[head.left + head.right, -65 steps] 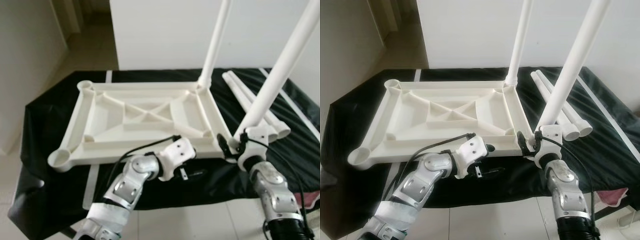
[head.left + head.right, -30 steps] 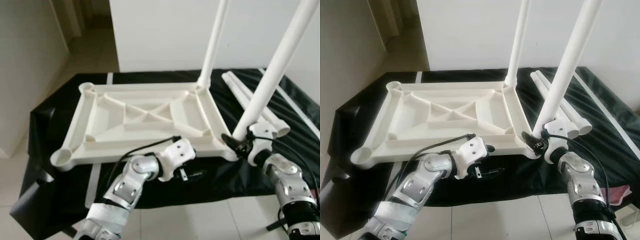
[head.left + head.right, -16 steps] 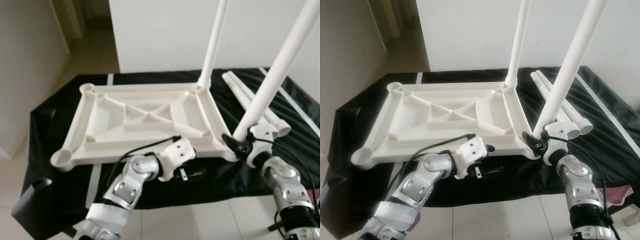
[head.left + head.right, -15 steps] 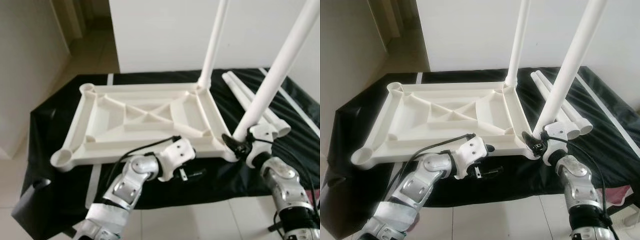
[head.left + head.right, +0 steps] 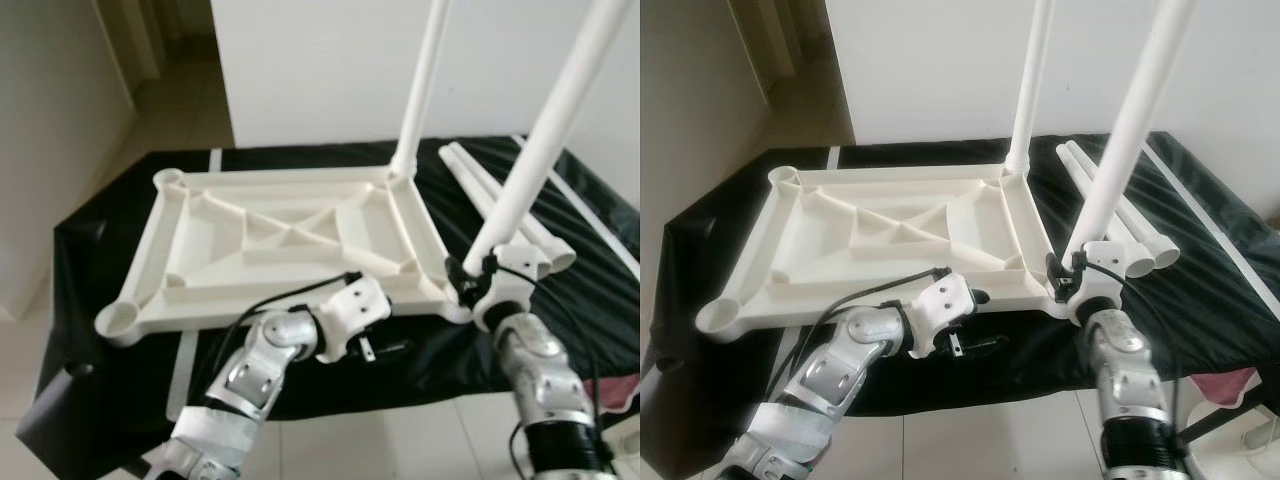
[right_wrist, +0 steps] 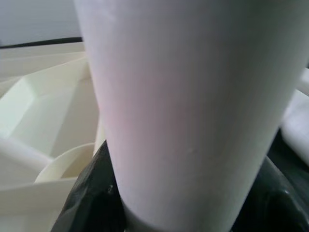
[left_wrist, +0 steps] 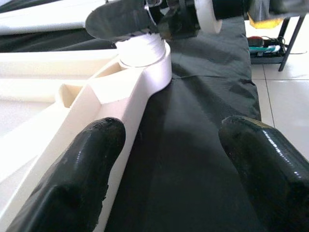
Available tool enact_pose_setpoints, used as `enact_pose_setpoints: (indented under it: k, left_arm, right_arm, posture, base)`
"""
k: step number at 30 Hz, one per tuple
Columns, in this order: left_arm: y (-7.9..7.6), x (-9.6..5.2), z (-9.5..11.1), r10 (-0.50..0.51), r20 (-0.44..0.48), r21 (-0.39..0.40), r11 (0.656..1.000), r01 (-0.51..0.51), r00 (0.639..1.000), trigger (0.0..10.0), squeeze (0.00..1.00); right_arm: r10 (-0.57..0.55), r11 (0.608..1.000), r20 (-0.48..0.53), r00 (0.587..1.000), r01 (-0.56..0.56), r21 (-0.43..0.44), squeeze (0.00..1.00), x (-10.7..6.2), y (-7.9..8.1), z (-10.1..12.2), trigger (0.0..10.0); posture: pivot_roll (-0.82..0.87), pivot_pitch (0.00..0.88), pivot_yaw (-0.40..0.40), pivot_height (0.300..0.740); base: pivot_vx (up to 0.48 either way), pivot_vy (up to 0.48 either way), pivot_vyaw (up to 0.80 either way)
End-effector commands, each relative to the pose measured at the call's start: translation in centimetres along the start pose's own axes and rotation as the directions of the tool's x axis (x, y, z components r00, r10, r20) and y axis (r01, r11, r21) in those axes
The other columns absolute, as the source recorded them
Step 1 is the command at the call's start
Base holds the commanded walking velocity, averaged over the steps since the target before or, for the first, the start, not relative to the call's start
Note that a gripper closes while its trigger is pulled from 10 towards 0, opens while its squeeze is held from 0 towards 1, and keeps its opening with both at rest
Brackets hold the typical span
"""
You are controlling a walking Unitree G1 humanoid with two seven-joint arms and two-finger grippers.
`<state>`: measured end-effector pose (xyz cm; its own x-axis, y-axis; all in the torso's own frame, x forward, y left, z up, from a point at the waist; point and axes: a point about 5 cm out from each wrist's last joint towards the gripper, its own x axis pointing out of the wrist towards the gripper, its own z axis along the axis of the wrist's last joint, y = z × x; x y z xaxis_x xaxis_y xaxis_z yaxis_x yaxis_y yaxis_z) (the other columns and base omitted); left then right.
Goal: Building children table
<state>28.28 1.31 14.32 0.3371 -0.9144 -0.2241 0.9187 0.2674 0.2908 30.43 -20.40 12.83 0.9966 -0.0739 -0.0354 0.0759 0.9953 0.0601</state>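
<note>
A white tabletop (image 5: 290, 235) lies upside down on a black cloth (image 5: 100, 240). One white leg (image 5: 425, 80) stands in its far right corner. A second leg (image 5: 545, 130) rises at a lean from the near right corner socket (image 7: 142, 53), and my right gripper (image 5: 470, 280) is shut on that leg's base. In the right wrist view the leg (image 6: 193, 111) sits between the black fingers (image 6: 91, 193). My left gripper (image 5: 385, 348) is open just off the tabletop's front edge, one finger (image 7: 72, 179) against the rim. Two loose legs (image 5: 1120, 215) lie to the right.
The two left corner sockets (image 5: 118, 320) (image 5: 168, 177) hold nothing. A thin white strip (image 5: 590, 215) lies on the cloth's right side. A white wall stands behind, tiled floor lies in front, and something pink (image 5: 615, 390) sits at the lower right.
My right forearm has swung back to the left under the leg's base, still gripping it; the leg stands slightly more to the left. The left arm has stayed put.
</note>
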Motion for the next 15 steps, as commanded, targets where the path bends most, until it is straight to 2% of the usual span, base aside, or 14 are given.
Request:
enact_pose_setpoints:
  k: [1, 3, 4, 5, 6, 9, 12, 15]
  left_arm:
    - [0.4, 0.0, 0.0, 0.063, -0.004, -0.002, 0.998, -0.063, 0.998, 10.0, 0.00]
    - [0.5, -0.1, -0.1, 0.067, -0.003, -0.004, 0.998, -0.067, 0.998, 10.0, 0.00]
    - [0.5, -0.1, -0.1, 0.067, -0.003, -0.004, 0.998, -0.067, 0.998, 10.0, 0.00]
    - [0.5, -0.1, -0.1, 0.068, -0.004, -0.003, 0.998, -0.068, 0.998, 10.0, 0.00]
    - [0.5, -0.1, -0.1, 0.068, -0.004, -0.003, 0.998, -0.068, 0.998, 10.0, 0.00]
    - [0.5, -0.1, -0.1, 0.073, -0.003, -0.004, 0.997, -0.073, 0.997, 10.0, 0.00]
    - [0.5, -0.1, 0.0, 0.077, 0.000, -0.010, 0.997, -0.077, 0.997, 10.0, 0.00]
    - [0.3, 0.0, 0.0, 0.073, 0.002, -0.012, 0.997, -0.073, 0.997, 10.0, 0.00]
  right_arm:
    - [-0.034, 0.999, -0.087, 0.996, 0.038, 0.037, 0.00, -0.3, 0.0, -1.7, 10.0]
    - [-0.097, 0.993, -0.087, 0.992, 0.101, 0.053, 0.00, -0.7, 1.0, -2.1, 10.0]
    - [-0.097, 0.993, -0.087, 0.992, 0.101, 0.053, 0.00, -0.7, 1.0, -2.1, 10.0]
    - [-0.155, 0.986, -0.085, 0.984, 0.160, 0.056, 0.00, -1.0, 1.8, -2.4, 10.0]
    - [-0.155, 0.986, -0.085, 0.984, 0.160, 0.056, 0.00, -1.0, 1.8, -2.4, 10.0]
    - [-0.258, 0.960, -0.101, 0.961, 0.267, 0.089, 0.00, -1.6, 3.3, -2.9, 10.0]
    - [-0.243, 0.961, -0.110, 0.964, 0.255, 0.110, 0.00, -1.7, 4.0, -2.7, 10.0]
    - [-0.239, 0.962, -0.103, 0.966, 0.250, 0.109, 0.00, -1.7, 3.9, -2.4, 10.0]
  posture:
    - [0.04, 0.000, 0.012, 0.740]
    - [0.04, 0.000, 0.008, 0.740]
    - [0.04, 0.000, 0.008, 0.740]
    - [0.04, 0.000, 0.007, 0.740]
    - [0.04, 0.000, 0.007, 0.740]
    - [0.04, 0.000, 0.006, 0.740]
    - [0.04, 0.000, 0.007, 0.740]
    - [0.03, 0.000, 0.008, 0.740]
  base:
    - [0.000, 0.000, 0.00]
    - [0.000, 0.000, 0.00]
    - [0.000, 0.000, 0.00]
    - [0.000, 0.000, 0.00]
    - [0.000, 0.000, 0.00]
    - [0.000, 0.000, 0.00]
    - [0.000, 0.000, 0.00]
    - [0.000, 0.000, 0.00]
